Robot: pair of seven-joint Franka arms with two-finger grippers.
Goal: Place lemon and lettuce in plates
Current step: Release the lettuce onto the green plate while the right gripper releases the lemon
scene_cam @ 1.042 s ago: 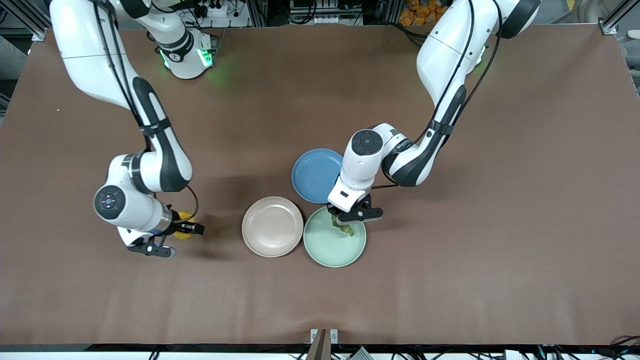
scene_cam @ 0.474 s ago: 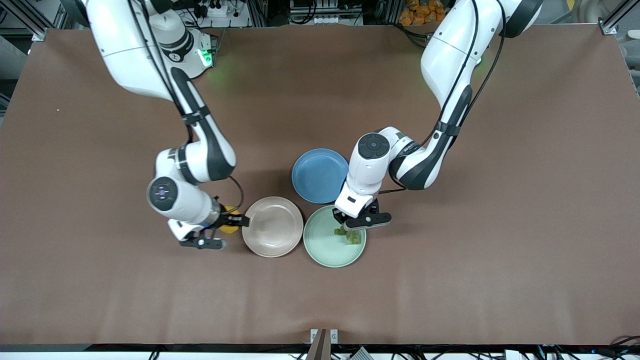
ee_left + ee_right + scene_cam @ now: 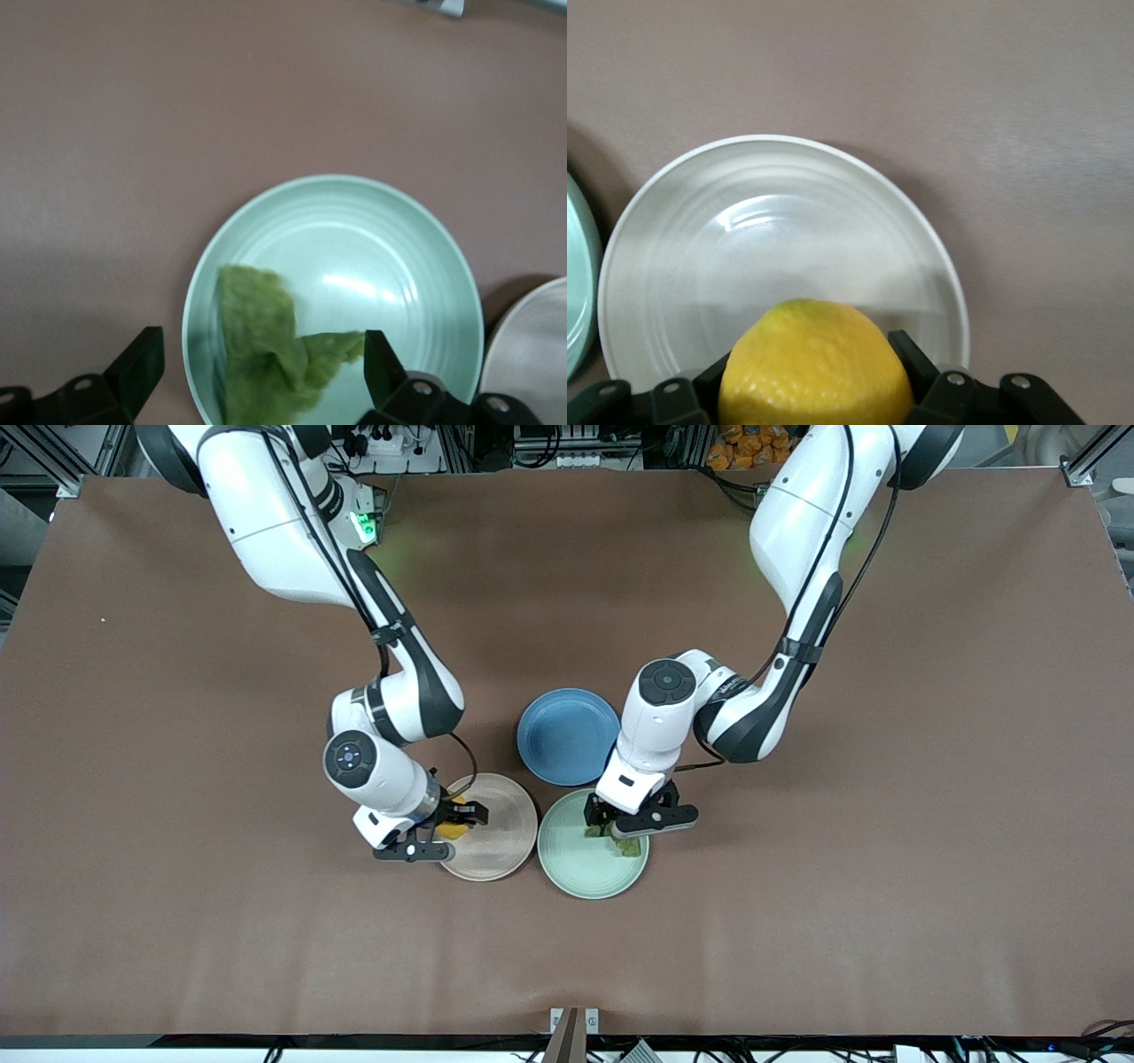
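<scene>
My right gripper is shut on the yellow lemon and holds it over the edge of the beige-pink plate. In the right wrist view the lemon sits between the fingers above the plate. My left gripper is open over the mint green plate. The dark-green lettuce lies in that plate, free of the fingers. In the left wrist view the lettuce lies between the spread fingers on the green plate.
A blue plate stands farther from the front camera, close to the green plate. The brown table stretches wide toward both arms' ends.
My right gripper has carried the lemon from the right arm's end of the table to over the beige-pink plate. My left gripper has opened and the lettuce has dropped into the green plate.
</scene>
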